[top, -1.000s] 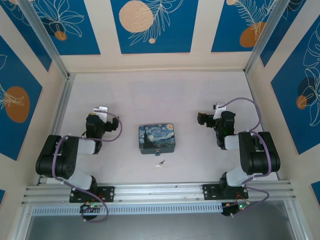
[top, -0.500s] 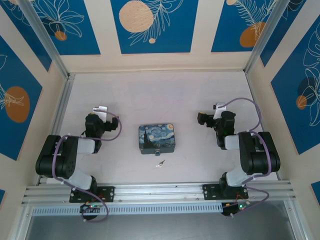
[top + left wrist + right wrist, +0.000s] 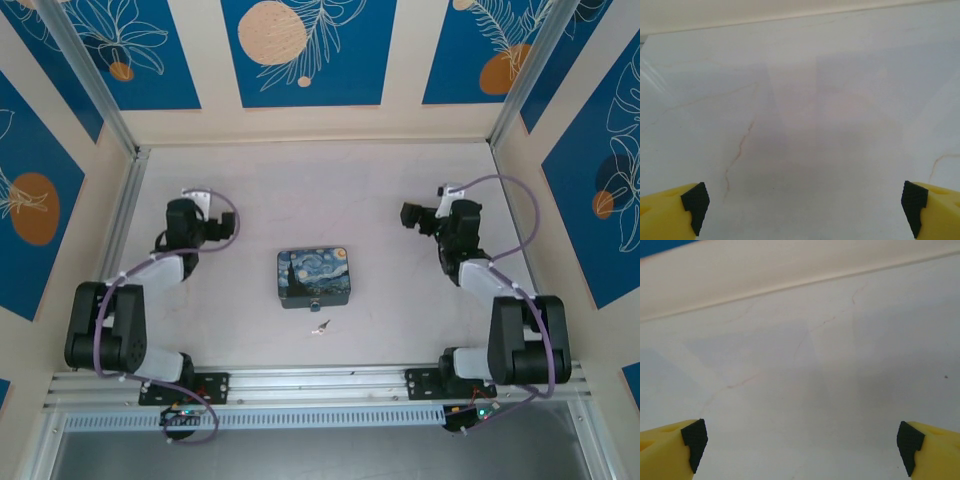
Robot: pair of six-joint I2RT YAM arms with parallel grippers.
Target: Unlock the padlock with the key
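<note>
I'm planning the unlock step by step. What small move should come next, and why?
Probably swing the right claw toward the key, loose on the table near the padlock at the front of the tin. It and the left claw stand open, empty, far off.

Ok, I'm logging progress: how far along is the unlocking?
Nothing is done yet. The key lies on the table, apart from the padlock at the near edge of the tin. Nothing is in hand: both pairs of jaws stand open over bare table. Remaining: grasp key, insert, turn.
</note>
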